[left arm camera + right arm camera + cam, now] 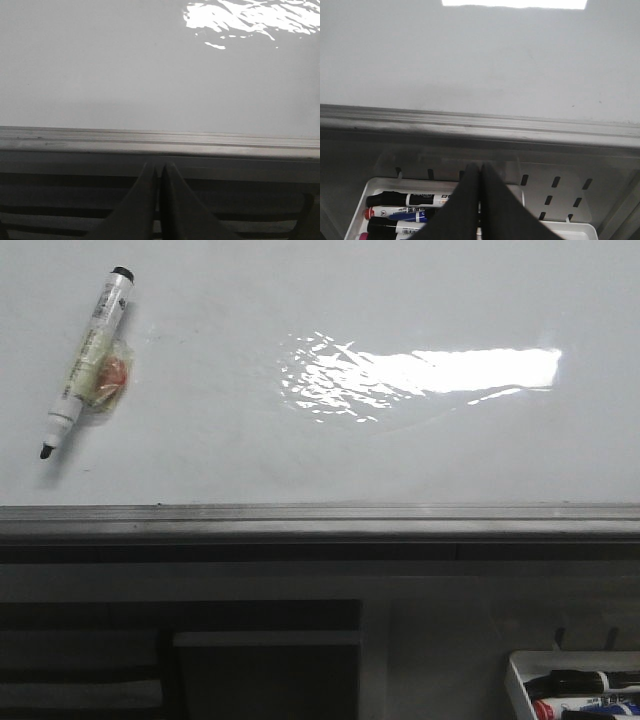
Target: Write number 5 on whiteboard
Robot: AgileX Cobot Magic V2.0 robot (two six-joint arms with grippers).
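The whiteboard point(330, 450) fills the front view, glossy white with a bright glare patch, edged by a grey metal strip point(320, 520). No number 5 shows on it. A black-capped marker point(88, 360) lies on the board at the far left, uncapped tip toward me, with a small clear wrapper beside it. My left gripper point(159, 167) is shut and empty, below the board's edge point(160, 142). My right gripper point(480, 167) is shut and empty, over a white tray point(365, 195) of markers. Neither gripper shows in the front view.
The white marker tray point(520, 680) sits at the lower right below the board's edge, holding black, red and blue markers point(410, 200). A perforated grey bracket point(555, 190) stands behind the tray. Dark shelving point(180, 660) lies under the board's edge.
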